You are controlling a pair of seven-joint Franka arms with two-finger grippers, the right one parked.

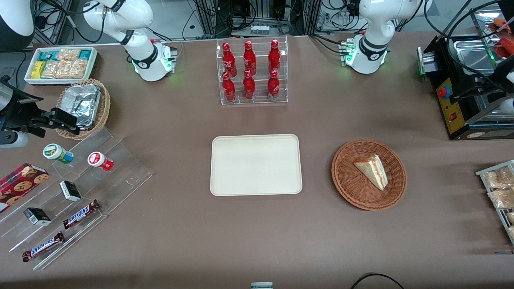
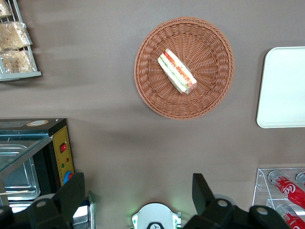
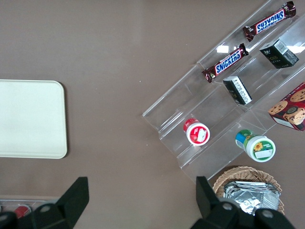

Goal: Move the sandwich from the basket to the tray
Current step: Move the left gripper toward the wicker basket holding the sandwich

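Spread fingers (image 2: 78,191) of the gripper (image 2: 138,193) hang high up, away from the basket (image 2: 209,88), where the sandwich (image 2: 177,71) lies diagonally.

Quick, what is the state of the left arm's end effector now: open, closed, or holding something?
Left end effector: open, holding nothing, high above the table, away from the triangular wrapped sandwich in the round reddish-brown wicker basket.

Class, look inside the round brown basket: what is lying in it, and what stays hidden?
One sandwich lies in the basket, nothing else. The weave under it is covered. The hand hangs open above the table, away from the basket. The tray holds nothing.
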